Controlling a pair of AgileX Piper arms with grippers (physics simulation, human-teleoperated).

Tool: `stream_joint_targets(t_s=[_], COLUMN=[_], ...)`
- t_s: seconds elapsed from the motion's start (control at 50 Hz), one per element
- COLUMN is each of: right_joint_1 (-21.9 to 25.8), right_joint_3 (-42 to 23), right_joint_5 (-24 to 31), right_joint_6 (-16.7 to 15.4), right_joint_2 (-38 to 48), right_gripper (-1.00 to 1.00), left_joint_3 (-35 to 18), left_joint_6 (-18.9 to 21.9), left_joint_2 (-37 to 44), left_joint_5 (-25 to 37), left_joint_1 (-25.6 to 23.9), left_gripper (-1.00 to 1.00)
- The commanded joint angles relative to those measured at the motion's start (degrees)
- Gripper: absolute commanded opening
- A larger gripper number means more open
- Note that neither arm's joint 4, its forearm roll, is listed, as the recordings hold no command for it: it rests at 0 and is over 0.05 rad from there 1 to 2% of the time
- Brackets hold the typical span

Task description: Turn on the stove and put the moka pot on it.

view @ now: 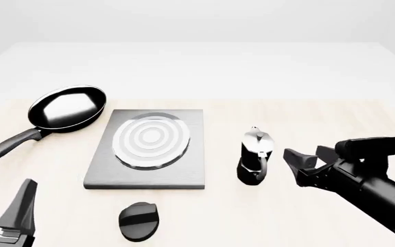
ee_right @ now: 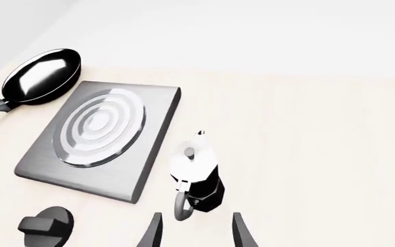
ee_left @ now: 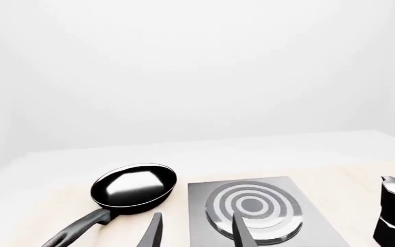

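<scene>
moka pot (view: 255, 154) right of centre in front view, just right of stove (view: 149, 149) | rigid, smooth, top-heavy; take its black waist | your right gripper (view: 307, 162) spread, empty, near | left gripper (view: 2, 206) spread, lower left

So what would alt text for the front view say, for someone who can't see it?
A moka pot stands on a pale table, just right of a grey stove, with the open right hand close beside it. A black knob lies in front of the stove, a frying pan sits at its far left, and the left hand waits at the near left.
</scene>
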Motion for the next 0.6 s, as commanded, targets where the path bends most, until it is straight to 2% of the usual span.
stream_joint_targets(t_s=[0.02, 0.12, 0.2, 0.6], right_joint_1=[0.5, 0.8, 1.1, 1.9], right_joint_3=[0.8, 1.4, 1.5, 1.7], right_joint_5=[-5.3, -8.3, -9.4, -15.7], right_joint_6=[0.3, 1.0, 1.5, 3.6], right_joint_2=[5.6, 8.7, 10.3, 17.6], right_gripper=[1.0, 1.0, 1.0, 1.0], left_joint_3=[0.4, 0.4, 0.4, 0.4], left_joint_6=[0.4, 0.3, -0.3, -1.3], left_joint_2=[-1.0, -0.7, 2.5, 7.0], left_joint_5=[0.5, 0.6, -1.6, -5.0], left_joint_1=[0.0, 0.2, 0.4, 0.9], left_gripper=[1.0, 1.0, 1.0, 1.0])
